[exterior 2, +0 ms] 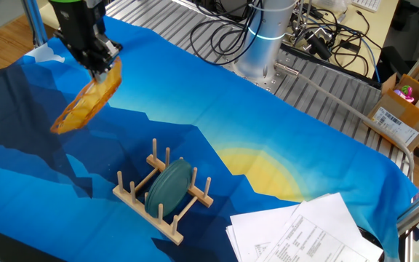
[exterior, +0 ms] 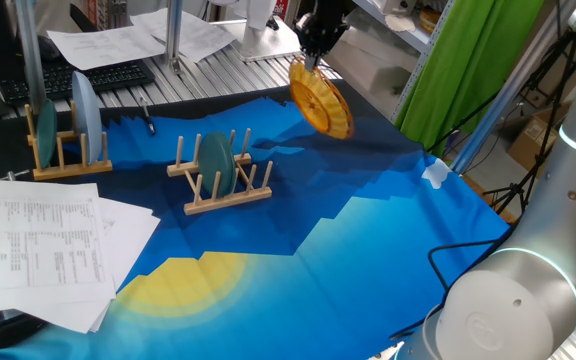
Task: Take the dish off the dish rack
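The yellow-orange woven dish (exterior: 322,99) hangs tilted in the air, held by its upper rim in my gripper (exterior: 314,60), well away from the rack and above the blue cloth. In the other fixed view the dish (exterior 2: 87,98) hangs below my gripper (exterior 2: 103,64), which is shut on its rim. The small wooden dish rack (exterior: 224,181) stands on the cloth with a dark green plate (exterior: 217,165) upright between its pegs; it also shows in the other fixed view (exterior 2: 163,192), with the green plate (exterior 2: 169,184) in it.
A second wooden rack (exterior: 70,152) with a green plate and a pale blue plate (exterior: 86,108) stands at the left. Loose papers (exterior: 50,245) lie at the cloth's left edge, also in the other view (exterior 2: 297,229). A keyboard (exterior: 78,80) and metal posts stand behind. A cardboard box (exterior 2: 406,109) sits off the table.
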Controlling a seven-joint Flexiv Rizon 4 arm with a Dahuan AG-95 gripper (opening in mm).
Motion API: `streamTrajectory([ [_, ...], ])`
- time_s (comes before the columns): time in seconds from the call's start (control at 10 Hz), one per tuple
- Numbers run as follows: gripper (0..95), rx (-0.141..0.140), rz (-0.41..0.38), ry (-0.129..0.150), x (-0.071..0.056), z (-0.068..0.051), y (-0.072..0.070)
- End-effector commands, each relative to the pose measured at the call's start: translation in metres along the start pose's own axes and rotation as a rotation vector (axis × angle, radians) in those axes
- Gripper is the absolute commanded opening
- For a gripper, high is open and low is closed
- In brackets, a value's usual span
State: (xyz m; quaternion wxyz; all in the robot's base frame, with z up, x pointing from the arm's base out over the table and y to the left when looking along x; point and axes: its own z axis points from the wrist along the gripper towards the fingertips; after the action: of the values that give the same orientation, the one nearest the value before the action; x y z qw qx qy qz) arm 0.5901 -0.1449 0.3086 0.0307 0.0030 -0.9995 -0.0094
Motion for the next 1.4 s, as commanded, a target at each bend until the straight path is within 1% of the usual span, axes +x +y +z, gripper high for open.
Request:
streamTrajectory([
  [0.1, 76.0, 0.012, 0.006, -0.003, 0.0008, 0.003, -0.0019],
  [0.5, 76.0, 0.012, 0.011, -0.005, 0.0009, 0.0048, -0.0045],
  [1.3, 76.0, 0.01, 0.015, -0.006, 0.0011, 0.005, -0.0041],
  [1.4, 76.0, 0.01, 0.011, -0.01, 0.0011, 0.005, -0.004],
])
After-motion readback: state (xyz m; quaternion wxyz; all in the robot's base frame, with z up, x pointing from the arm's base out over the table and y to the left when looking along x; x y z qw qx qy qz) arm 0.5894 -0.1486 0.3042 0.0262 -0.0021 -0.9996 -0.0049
